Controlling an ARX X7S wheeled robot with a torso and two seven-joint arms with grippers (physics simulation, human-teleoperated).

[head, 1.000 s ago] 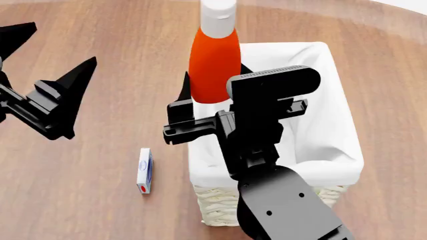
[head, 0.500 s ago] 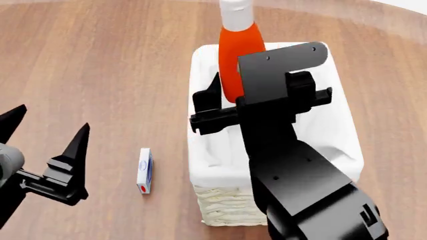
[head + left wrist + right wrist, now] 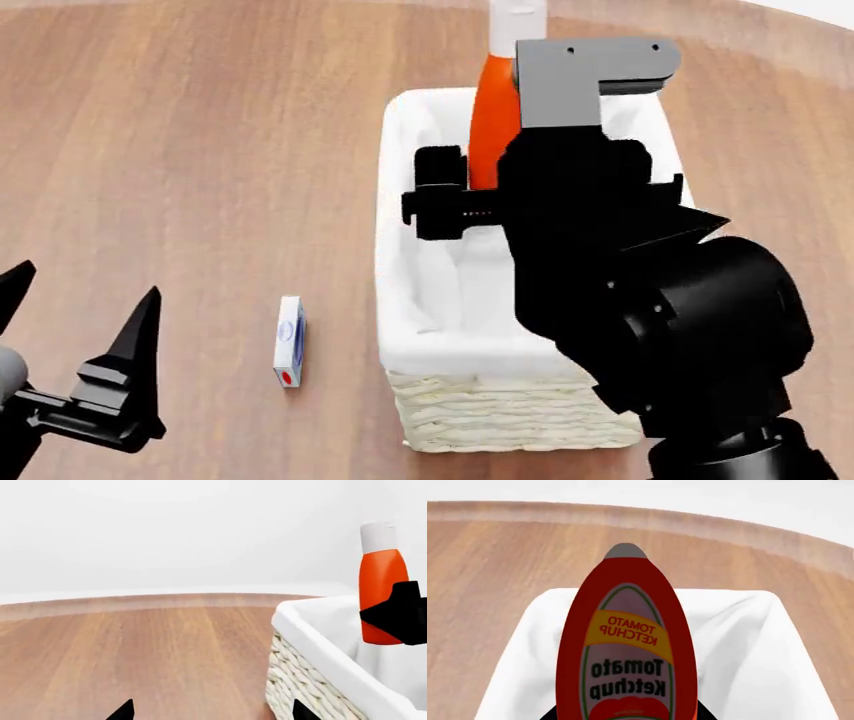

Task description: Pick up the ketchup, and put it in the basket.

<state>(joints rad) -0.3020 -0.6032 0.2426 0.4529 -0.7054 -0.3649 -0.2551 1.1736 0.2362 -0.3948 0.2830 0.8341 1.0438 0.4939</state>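
Note:
The ketchup (image 3: 489, 130), an orange-red bottle with a white cap, is held upright over the basket (image 3: 400, 250), a cream wicker basket with a white liner. My right gripper (image 3: 481, 205) is shut on the bottle's lower body. In the right wrist view the ketchup (image 3: 627, 645) fills the middle, its label showing, with the basket's liner (image 3: 747, 645) below it. The left wrist view shows the ketchup (image 3: 381, 595) above the basket's rim (image 3: 320, 645). My left gripper (image 3: 80, 290) is open and empty at the near left, over the wooden table.
A small white and blue box (image 3: 290, 342) with a red end lies on the wooden table (image 3: 200, 150), left of the basket's near corner. The table's round far edge shows in the wrist views.
My right gripper has carried the ketchup to the right, from the basket's left rim to over its inside. My left gripper has drawn back toward the near left.

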